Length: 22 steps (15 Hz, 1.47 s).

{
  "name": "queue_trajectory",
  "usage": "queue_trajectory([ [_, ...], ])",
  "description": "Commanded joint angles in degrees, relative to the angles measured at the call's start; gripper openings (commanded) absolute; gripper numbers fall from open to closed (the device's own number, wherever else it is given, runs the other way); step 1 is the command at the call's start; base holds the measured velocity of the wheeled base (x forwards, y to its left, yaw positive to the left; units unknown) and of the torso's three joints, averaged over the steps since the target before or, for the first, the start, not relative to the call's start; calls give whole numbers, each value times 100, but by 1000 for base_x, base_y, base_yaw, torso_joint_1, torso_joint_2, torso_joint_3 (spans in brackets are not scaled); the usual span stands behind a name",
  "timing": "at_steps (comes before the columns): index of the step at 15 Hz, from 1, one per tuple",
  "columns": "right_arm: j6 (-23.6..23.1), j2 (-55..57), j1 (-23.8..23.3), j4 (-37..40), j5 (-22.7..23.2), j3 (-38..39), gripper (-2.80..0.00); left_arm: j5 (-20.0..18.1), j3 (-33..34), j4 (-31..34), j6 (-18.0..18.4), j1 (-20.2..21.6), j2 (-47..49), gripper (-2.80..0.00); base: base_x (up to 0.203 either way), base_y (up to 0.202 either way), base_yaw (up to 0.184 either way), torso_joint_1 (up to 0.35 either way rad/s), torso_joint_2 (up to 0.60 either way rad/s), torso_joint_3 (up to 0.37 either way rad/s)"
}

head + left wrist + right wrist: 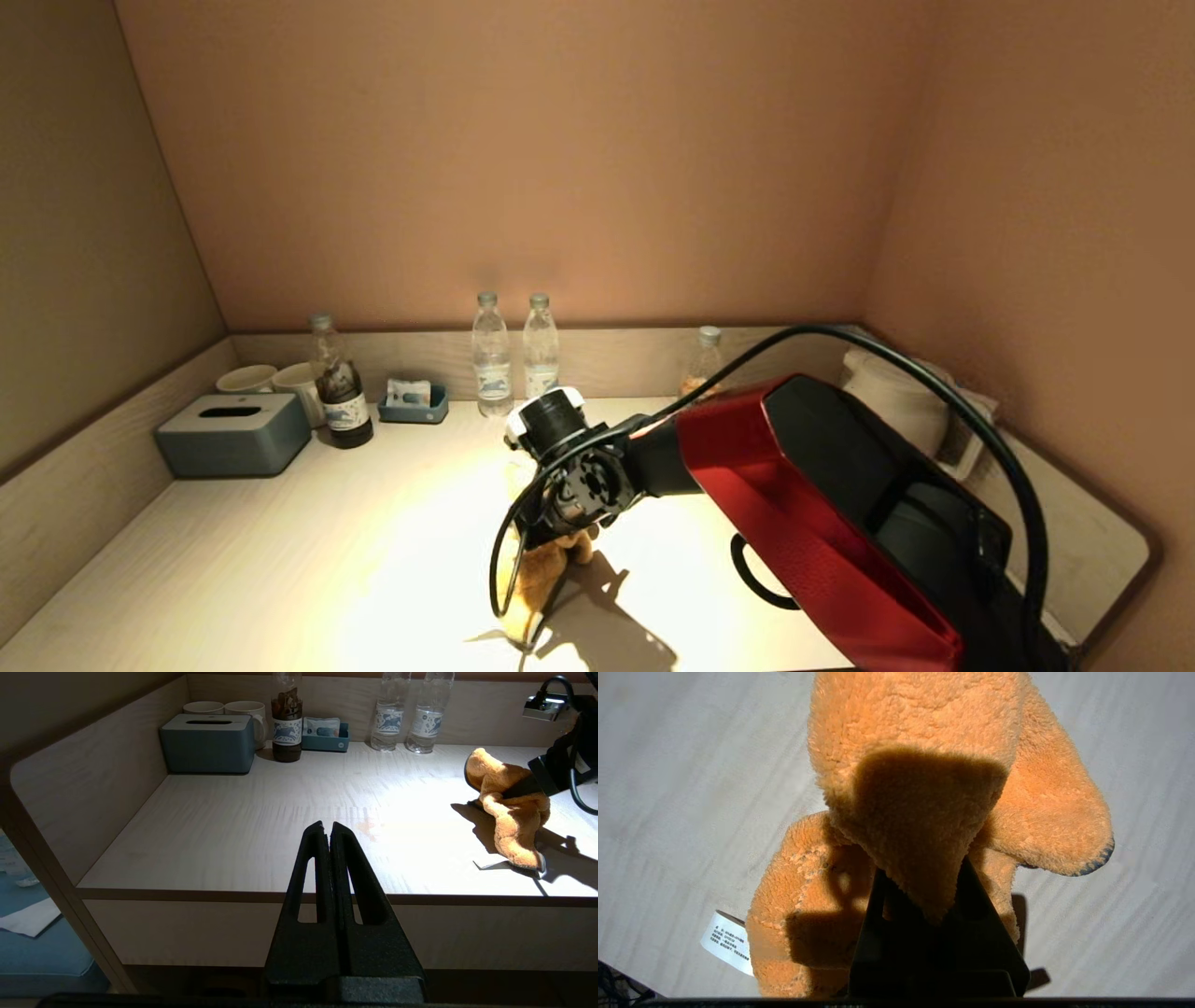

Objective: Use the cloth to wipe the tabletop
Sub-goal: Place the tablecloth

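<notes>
Right gripper [924, 891]: your fingers are clamped on one fluffy orange microfibre cloth [924, 788], which hangs below them, long axis dangling toward the pale wood-grain tabletop [280, 551], lower end near or touching it. Left gripper [327, 833] is parked off the front edge, fingers together. Count: one cloth, four bottles, two mugs.
</notes>
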Motion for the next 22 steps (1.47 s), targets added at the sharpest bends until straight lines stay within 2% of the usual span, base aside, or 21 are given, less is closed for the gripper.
queue_trajectory([
  [1,-258,381,161,3,1,-442,-280,4,0,-2,-3,-1,-2,-280,0,0,0,0,0,0],
  [12,-381,563,257,18,-60,-437,-280,4,0,6,-3,-1,-2,-280,0,0,0,0,0,0],
  [13,-390,594,264,18,-52,-437,0,4,0,-3,-3,-1,-2,-280,0,0,0,0,0,0],
  [22,-340,-61,315,38,-52,-391,0,4,0,4,-3,-1,-2,-280,0,0,0,0,0,0],
])
